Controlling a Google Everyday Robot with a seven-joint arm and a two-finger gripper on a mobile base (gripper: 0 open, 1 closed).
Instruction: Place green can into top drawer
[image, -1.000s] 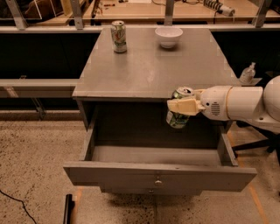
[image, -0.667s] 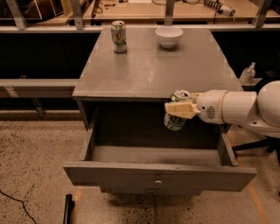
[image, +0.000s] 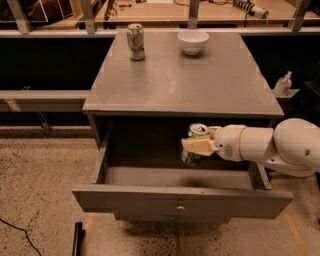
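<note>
Nearest: top drawer (image: 150, 200) pulled fully out, flat grey front with small round knob, inside bare, so it is ready to take the can. Just above its floor, right of centre, gripper (image: 193, 146) reaches in from the right on a white arm (image: 280, 147), fingers clenched on the green can (image: 198, 131) at mid-height. Can upright, silver top up, apparently hanging clear of the drawer bottom; side grip likely so it can be set down standing, not dropped. No readable print on it. Farther back on the desk (image: 175, 85): whitish can (image: 135, 42) at rear left with green and red marks, lettering unreadable, and white bowl (image: 193, 42) at rear centre, well apart from the drawer.
</note>
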